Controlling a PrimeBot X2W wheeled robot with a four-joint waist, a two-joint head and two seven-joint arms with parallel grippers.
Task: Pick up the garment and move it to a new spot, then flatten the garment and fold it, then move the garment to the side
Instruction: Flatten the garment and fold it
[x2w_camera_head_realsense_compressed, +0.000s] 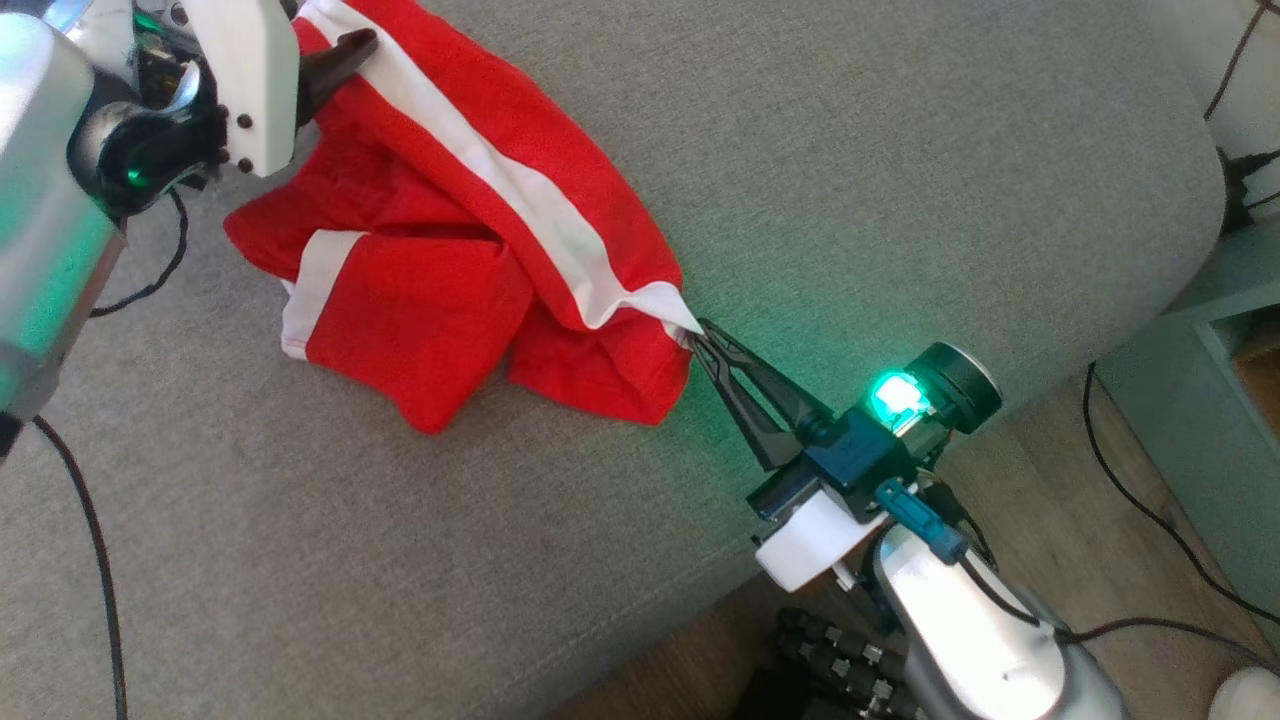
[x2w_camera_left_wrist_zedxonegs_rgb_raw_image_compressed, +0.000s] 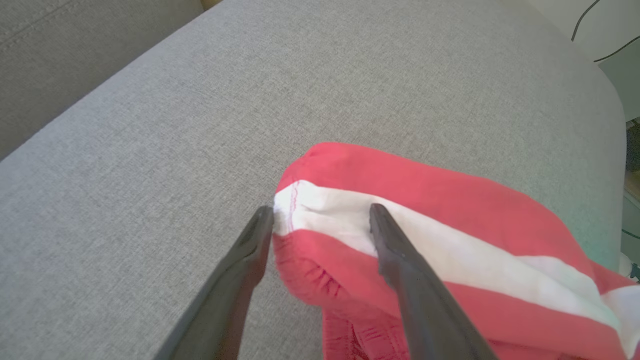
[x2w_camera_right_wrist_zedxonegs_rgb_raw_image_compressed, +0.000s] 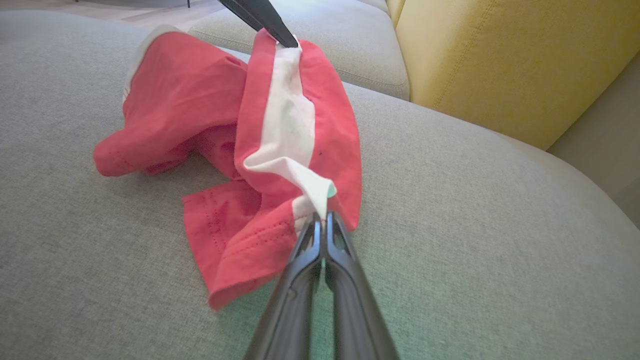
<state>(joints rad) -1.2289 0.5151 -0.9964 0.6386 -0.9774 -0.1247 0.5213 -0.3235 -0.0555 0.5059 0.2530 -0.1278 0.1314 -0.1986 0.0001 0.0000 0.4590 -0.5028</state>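
Two grippers share one piece of cloth. At the left, the left gripper (x2w_camera_left_wrist_zedxonegs_rgb_raw_image_compressed: 320, 210) has its jaws wide apart. One finger sits on each side of the hemmed end of a white band (x2w_camera_left_wrist_zedxonegs_rgb_raw_image_compressed: 450, 250), and nothing is pinched.

Between the arms, the garment (x2w_camera_head_realsense_compressed: 450, 200) lies crumpled on the grey cushion (x2w_camera_head_realsense_compressed: 850, 150). It is red, with the white band running diagonally across it, and no print shows. It looks light, thin and limp, so it will likely sag and bunch wherever it is unsupported. Hems and corners, taken far apart, seem the soundest places to grip.

At the right, the right gripper (x2w_camera_head_realsense_compressed: 700, 338) is clamped tight on the band's other white tip.

A black cable (x2w_camera_head_realsense_compressed: 95, 540) lies over the cushion beside the left arm and could snag. Further right, floor cables (x2w_camera_head_realsense_compressed: 1150, 515) and a teal cabinet (x2w_camera_head_realsense_compressed: 1210, 380) sit clear of the work.
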